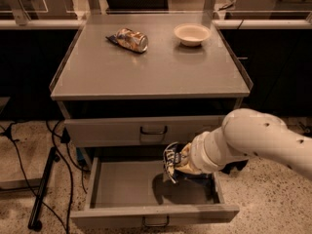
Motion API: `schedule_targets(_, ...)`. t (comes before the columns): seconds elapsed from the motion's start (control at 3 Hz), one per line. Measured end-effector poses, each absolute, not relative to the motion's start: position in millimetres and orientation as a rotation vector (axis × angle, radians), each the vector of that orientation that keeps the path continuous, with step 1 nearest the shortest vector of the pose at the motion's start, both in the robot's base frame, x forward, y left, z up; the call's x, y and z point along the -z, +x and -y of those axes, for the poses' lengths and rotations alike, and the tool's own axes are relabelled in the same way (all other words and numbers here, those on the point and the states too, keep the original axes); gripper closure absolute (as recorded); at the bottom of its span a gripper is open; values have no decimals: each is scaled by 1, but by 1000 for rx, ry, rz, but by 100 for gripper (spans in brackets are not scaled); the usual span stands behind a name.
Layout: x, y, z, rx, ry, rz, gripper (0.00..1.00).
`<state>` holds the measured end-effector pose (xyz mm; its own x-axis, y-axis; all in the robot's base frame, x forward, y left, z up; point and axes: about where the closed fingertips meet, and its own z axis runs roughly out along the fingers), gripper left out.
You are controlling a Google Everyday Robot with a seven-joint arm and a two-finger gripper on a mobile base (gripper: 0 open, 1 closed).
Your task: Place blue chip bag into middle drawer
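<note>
The blue chip bag (pixel 170 163) is crumpled and dark blue with white lettering. It hangs upright in my gripper (pixel 182 163), just above the right half of the open middle drawer (pixel 122 186). The drawer is pulled out, with a plain grey floor and a small loop handle on its front. The bag's shadow falls on the floor under it. My gripper reaches in from the right on a thick white arm (pixel 253 140) and is shut on the bag. Its fingers are mostly hidden behind the foil.
Above the open drawer is a closed, taller-fronted grey drawer (pixel 146 130) with a dark handle. On the cabinet top (pixel 151 72) lie a gold-and-silver snack packet (pixel 128 39) and a pale bowl (pixel 192 33). Black cables and a stand leg (pixel 44 189) lie on the floor at left.
</note>
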<state>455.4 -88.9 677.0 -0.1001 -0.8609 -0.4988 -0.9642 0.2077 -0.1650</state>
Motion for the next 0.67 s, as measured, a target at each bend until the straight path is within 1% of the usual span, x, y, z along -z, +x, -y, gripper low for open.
schedule_targets(0.33, -639, 460, 90, -262, -1677, -1964, 100)
schedule_targets(0.67, -595, 482, 79, -249, -1664, -1857, 100)
